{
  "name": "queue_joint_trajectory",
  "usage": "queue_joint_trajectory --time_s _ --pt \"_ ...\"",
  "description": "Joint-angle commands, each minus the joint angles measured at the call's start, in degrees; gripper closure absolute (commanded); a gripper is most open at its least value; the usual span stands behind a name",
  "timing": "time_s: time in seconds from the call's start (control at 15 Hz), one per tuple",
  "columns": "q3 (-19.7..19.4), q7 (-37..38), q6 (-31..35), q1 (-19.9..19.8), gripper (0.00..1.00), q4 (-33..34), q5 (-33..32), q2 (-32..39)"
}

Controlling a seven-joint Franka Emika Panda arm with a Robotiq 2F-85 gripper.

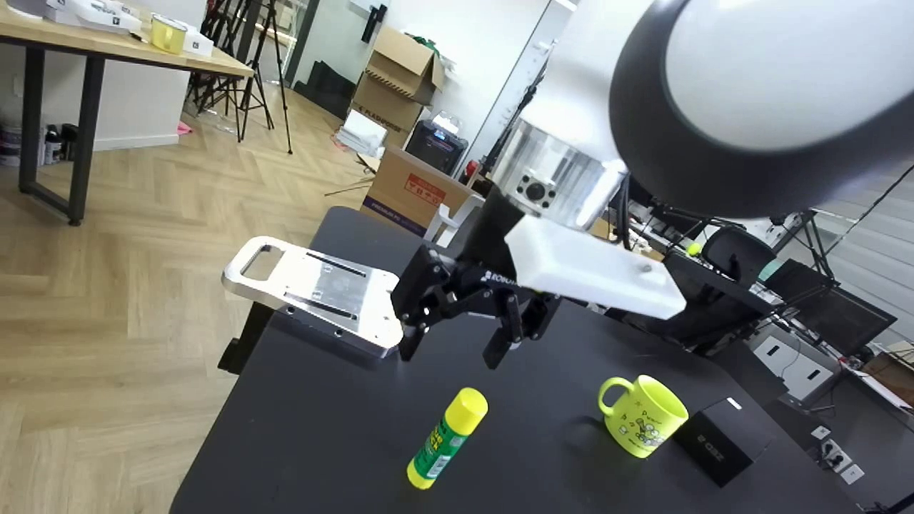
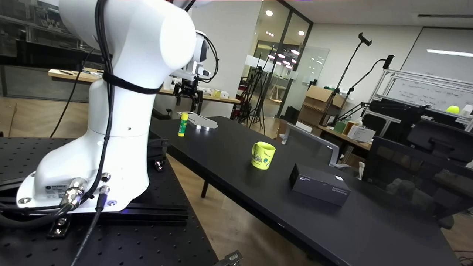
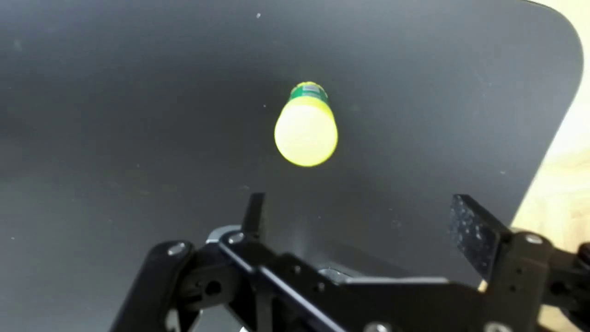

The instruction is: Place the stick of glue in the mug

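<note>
Wrist view: closest of all, the tool (image 3: 362,221) holds its 2 black fingers wide apart, tabletop (image 3: 138,152) showing between them. Just ahead, near the tabletop's rounded corner, the stick of glue (image 3: 306,131) stands upright: a slim, smooth cylinder, lime-yellow at cap and foot, with a green label around its body. The surface under it is matte black, flecked with pale specks, its edge curving at that corner.

Farther along the tabletop, well apart from the stick of glue in both exterior views, stands the mug (image 1: 645,417), rounded, lime-coloured, with a looped handle and dark print. Near it lies a sharp-cornered black box (image 1: 725,442). A silvery metal plate (image 1: 325,285), slotted and round-cornered, juts past the tabletop's short edge.

Off the long edge, in an exterior view, is a black chair (image 2: 410,177) with a see-through mesh back. Pale herringbone wood floor (image 1: 143,285) runs past the short edge toward a wood-topped desk (image 1: 221,63), stacked cardboard boxes (image 1: 391,82) and, in an exterior view, glass panels (image 2: 282,40).
</note>
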Motion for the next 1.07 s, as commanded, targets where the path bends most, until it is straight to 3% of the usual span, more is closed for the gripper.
queue_joint_trajectory --time_s 0.0,0.13,0.47,0.93,1.0 --pt "-5.44 8.27 1.09 3.51 0.00 -5.31 -6.62 -2.96" --pt "-6.76 9.97 1.86 3.53 0.00 -6.84 -8.05 -3.23" --pt "-5.78 7.68 4.83 1.60 0.00 -8.36 -3.56 -2.21" --pt "-2.92 2.10 10.63 -0.39 0.00 -9.87 7.78 -1.65" --pt "-2.59 1.02 11.17 -0.68 0.17 -10.07 9.21 -1.58"
